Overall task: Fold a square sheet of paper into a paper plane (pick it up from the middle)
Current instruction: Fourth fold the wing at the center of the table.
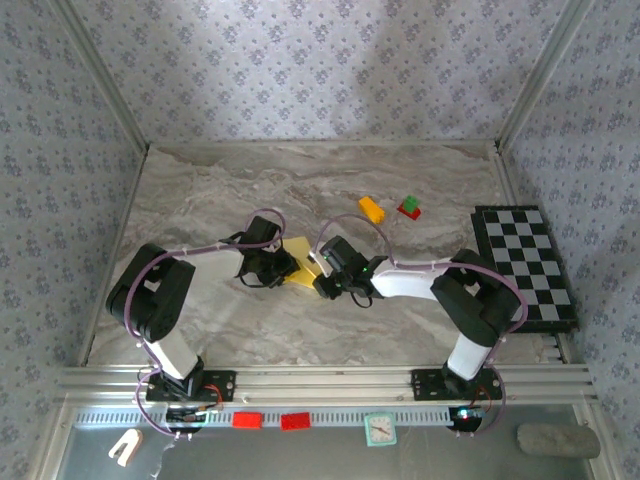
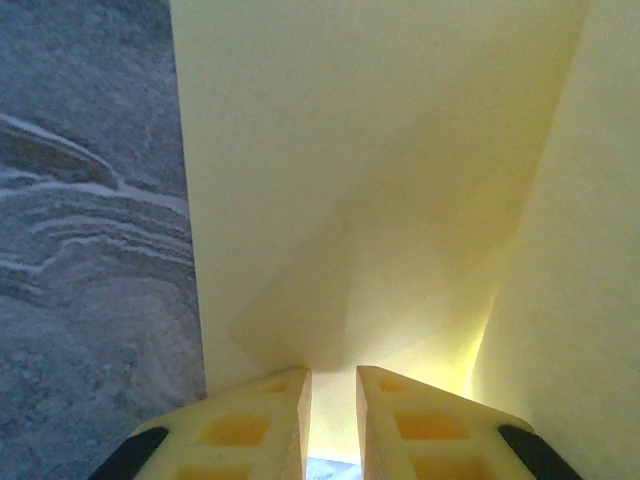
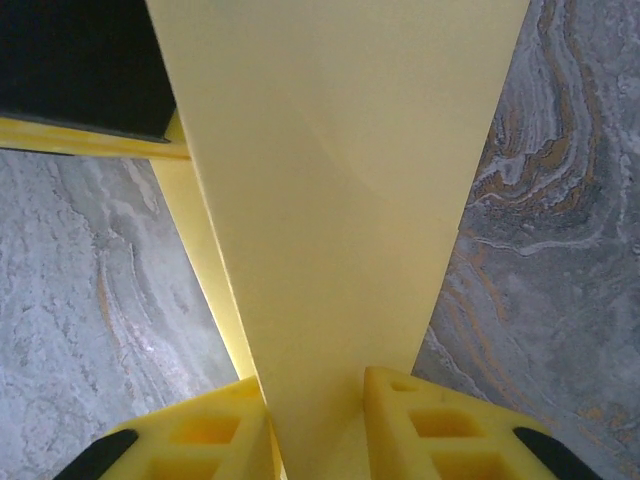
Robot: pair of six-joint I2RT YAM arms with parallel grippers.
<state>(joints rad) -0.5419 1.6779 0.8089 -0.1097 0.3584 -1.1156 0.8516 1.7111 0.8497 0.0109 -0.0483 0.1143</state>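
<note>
The yellow sheet of paper point(image 1: 303, 268) lies partly folded in the middle of the table, between my two grippers. My left gripper point(image 1: 280, 268) sits at its left end. In the left wrist view its jaws point(image 2: 333, 375) are nearly together, tips down on the paper point(image 2: 380, 150), which spreads ahead with a slanted crease and a raised flap on the right. My right gripper point(image 1: 322, 282) is at the paper's right end. In the right wrist view a folded band of the paper point(image 3: 330, 200) runs down into the gap of that gripper point(image 3: 315, 385) and meets both fingers.
An orange-yellow block point(image 1: 371, 209) and a red-and-green block point(image 1: 409, 208) lie further back on the right. A black-and-white checkered board point(image 1: 525, 265) lies along the right edge. Patterned walls close in the marbled table point(image 1: 200, 190) on three sides.
</note>
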